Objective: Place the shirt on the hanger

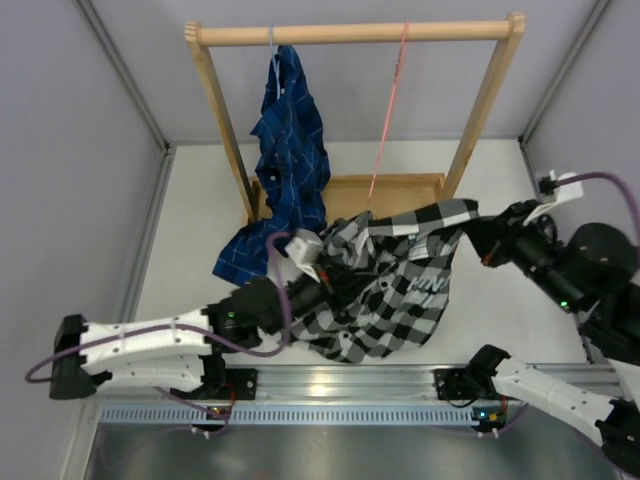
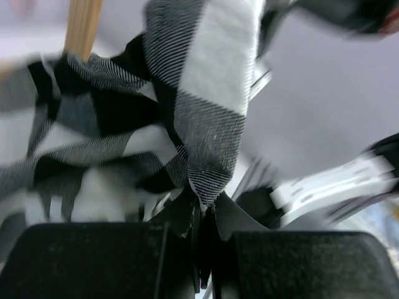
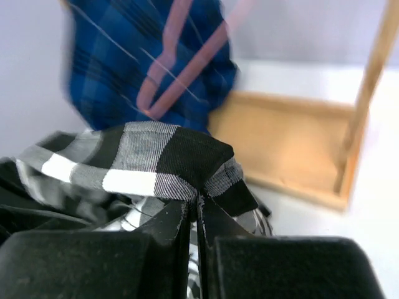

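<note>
left and right jaws pinch the shirt shut, spread between them; the hanger hangs on the rail, not yet threaded.

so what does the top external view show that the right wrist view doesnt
Only top external: the rack's top rail with the pink hanger hanging from it, the left gripper at the checked shirt, and the white lettering on that shirt. Only right wrist: the right gripper up close, shut on a fold of the shirt. Both: the checked shirt, the blue plaid shirt, the hanger and the rack's wooden base tray.
</note>
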You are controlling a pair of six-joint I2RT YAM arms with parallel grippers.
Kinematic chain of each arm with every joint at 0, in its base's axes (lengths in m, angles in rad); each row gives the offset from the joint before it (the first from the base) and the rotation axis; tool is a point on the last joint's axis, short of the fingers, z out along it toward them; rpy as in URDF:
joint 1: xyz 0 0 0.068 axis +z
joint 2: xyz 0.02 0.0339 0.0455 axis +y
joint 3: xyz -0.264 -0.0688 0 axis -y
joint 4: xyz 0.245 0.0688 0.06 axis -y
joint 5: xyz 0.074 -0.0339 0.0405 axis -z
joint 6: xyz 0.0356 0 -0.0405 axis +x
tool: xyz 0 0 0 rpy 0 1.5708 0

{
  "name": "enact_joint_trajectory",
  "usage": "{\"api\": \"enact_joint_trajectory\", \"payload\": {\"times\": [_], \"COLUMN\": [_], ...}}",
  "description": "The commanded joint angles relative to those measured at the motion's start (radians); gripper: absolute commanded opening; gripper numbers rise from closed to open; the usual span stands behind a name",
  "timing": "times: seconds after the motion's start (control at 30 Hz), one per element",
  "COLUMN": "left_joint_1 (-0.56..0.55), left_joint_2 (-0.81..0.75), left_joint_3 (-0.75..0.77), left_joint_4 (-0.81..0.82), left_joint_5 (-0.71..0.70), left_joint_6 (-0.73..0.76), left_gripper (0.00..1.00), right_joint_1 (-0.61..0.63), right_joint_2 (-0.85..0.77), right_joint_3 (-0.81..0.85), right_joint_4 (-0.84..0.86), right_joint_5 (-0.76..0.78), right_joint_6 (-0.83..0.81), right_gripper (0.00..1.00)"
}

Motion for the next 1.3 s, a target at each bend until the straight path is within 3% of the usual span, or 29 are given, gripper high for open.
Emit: {"api": "enact_joint_trajectory", "payload": {"times": [0.0,0.07,0.13,0.23,0.3,0.37,0.4,0.43,0.53,0.6,0.7,0.73,0.87,1.03,1.27], "left_joint_1": [-0.026,-0.025,-0.017,0.015,0.034,0.037,0.040,0.040,0.090,0.203,0.362,0.379,0.388,0.388,0.386], "left_joint_2": [0.120,0.219,0.334,0.423,0.433,0.415,0.401,0.367,0.298,0.278,0.328,0.350,0.414,0.381,0.341], "left_joint_3": [-0.133,-0.115,-0.019,0.055,0.065,0.066,0.063,0.063,0.063,0.071,0.107,0.126,0.144,0.065,0.034], "left_joint_4": [0.016,-0.075,-0.305,-0.416,-0.417,-0.446,-0.448,-0.471,-0.488,-0.511,-0.502,-0.502,-0.454,-0.299,-0.284], "left_joint_5": [-0.247,-0.393,-0.466,-0.385,-0.295,-0.273,-0.251,-0.251,-0.170,-0.087,0.158,0.295,0.570,0.658,0.560], "left_joint_6": [-0.198,-0.305,-0.368,-0.341,-0.266,-0.191,-0.157,-0.139,-0.062,-0.053,-0.019,-0.004,0.024,-0.028,-0.048], "left_gripper": [0.00,0.00,0.00,0.00,0.28,0.62,0.92,0.98,0.98,0.97,0.90,0.85,0.75,0.73,0.83], "right_joint_1": [0.002,0.002,0.002,0.001,0.001,0.001,0.001,0.001,0.001,0.001,0.002,0.002,0.001,0.001,0.001], "right_joint_2": [-0.084,-0.121,-0.147,-0.133,-0.103,-0.087,-0.077,-0.073,-0.073,-0.089,-0.115,-0.116,-0.112,-0.078,-0.044], "right_joint_3": [-0.274,-0.391,-0.510,-0.573,-0.574,-0.568,-0.558,-0.553,-0.547,-0.547,-0.551,-0.550,-0.534,-0.533,-0.527], "right_joint_4": [-0.095,-0.057,-0.042,-0.034,-0.035,-0.035,-0.034,-0.034,-0.034,-0.034,-0.017,-0.017,-0.020,-0.022,-0.012], "right_joint_5": [0.166,0.164,0.209,0.279,0.325,0.344,0.351,0.355,0.370,0.355,0.319,0.321,0.321,0.327,0.344], "right_joint_6": [0.144,0.207,0.248,0.288,0.288,0.282,0.278,0.276,0.264,0.258,0.233,0.233,0.212,0.209,0.210], "right_gripper": [0.00,0.00,0.00,0.00,0.00,0.00,0.00,0.00,0.00,0.00,0.00,0.00,0.00,0.00,0.00]}}
